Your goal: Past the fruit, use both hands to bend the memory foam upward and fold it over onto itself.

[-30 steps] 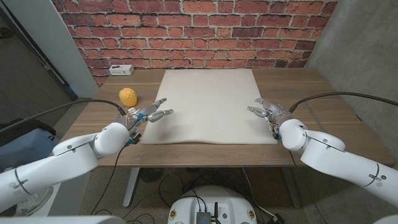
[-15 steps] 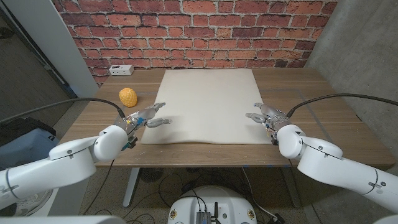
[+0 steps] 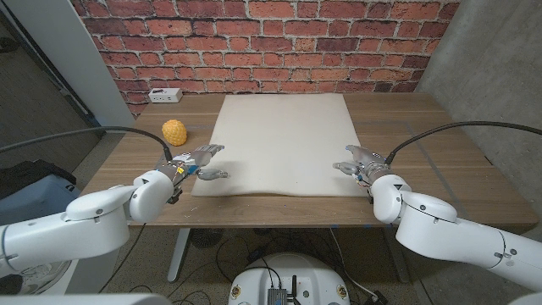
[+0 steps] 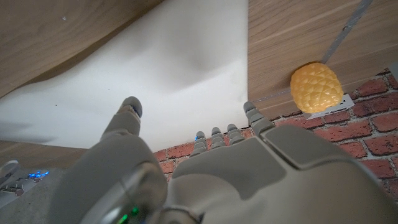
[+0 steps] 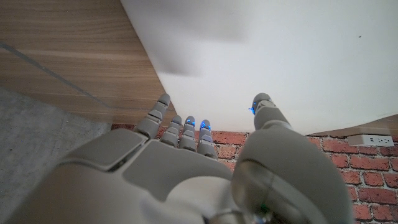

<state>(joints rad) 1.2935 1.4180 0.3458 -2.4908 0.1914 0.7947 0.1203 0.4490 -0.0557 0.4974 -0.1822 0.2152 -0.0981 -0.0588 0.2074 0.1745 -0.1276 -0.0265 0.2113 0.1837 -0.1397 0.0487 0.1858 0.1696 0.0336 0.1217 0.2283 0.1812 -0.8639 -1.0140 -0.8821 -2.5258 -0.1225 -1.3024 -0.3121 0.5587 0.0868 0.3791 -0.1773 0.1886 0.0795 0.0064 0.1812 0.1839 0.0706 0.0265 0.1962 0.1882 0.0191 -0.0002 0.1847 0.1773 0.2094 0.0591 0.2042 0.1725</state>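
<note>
Head view: the memory foam [image 3: 286, 142] lies flat on the table [image 3: 423, 135], between the two hands. The left hand [image 3: 193, 161] hovers at the foam's near left corner, fingers spread wide, holding nothing; the yellow fruit [image 3: 174, 131] sits just beyond it, off the foam's edge. The right hand [image 3: 360, 161] hovers at the near right corner, fingers likewise apart and empty. A white power strip [image 3: 165, 95] lies past the fruit, at the table's far edge against the brick wall [image 3: 271, 42].
</note>
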